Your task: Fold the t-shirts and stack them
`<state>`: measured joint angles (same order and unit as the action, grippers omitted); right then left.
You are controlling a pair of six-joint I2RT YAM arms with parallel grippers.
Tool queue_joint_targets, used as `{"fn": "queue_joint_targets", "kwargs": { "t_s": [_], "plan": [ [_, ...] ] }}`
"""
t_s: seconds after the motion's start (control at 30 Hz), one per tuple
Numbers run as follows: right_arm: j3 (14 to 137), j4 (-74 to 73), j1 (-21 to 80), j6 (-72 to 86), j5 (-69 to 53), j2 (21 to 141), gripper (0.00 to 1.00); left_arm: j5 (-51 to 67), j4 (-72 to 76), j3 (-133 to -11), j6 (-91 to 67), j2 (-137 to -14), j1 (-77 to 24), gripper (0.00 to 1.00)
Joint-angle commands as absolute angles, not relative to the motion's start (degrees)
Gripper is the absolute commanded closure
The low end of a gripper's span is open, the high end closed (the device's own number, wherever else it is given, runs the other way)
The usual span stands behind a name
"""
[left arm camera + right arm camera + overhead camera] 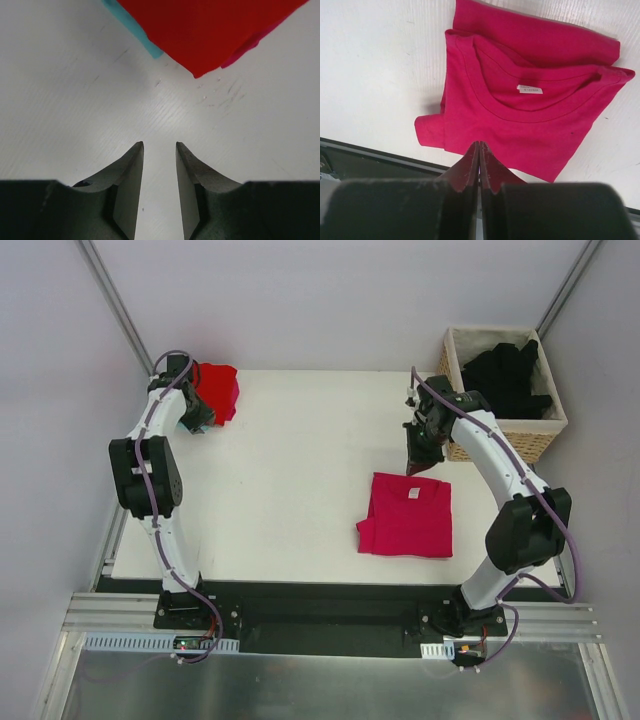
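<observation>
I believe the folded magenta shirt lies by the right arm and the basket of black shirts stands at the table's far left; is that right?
Not quite: the basket of black shirts stands at the far right, as the top view shows. The folded magenta shirt does lie by the right arm.

the red t-shirt runs off the left wrist view's top edge, with slivers of teal and magenta cloth showing beneath. the black t-shirts heaped in the basket, perhaps several, are too tangled to count.
</observation>
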<state>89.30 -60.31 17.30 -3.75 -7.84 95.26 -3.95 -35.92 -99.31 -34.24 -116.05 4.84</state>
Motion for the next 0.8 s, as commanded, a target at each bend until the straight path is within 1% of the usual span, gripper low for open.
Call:
{"fn": "queue_joint_targets", "kwargs": {
  "t_s": [0.0, 0.27, 0.37, 0.77],
  "plan": [
    [90.00, -63.37, 16.70, -6.15, -6.33, 95.45, 0.96, -5.89, -32.53, -100.99, -40.86, -118.30, 7.55, 0.68],
    [91.84, -65.74, 15.82, -7.56, -6.33, 97.47, 0.96, -5.72, -29.27, -99.23, -51.93, -122.25, 9.84, 0.69],
    [93.42, -66.70, 15.47, -8.09, -6.42, 98.70, 0.96, -5.01, -28.92, -100.28, -54.13, -124.09, 10.02, 0.70],
    [97.91, -68.91, 14.94, -8.88, -7.47, 102.30, 0.97, -3.34, -26.98, -105.38, -56.95, -129.37, 10.28, 0.72]
  ]
}}
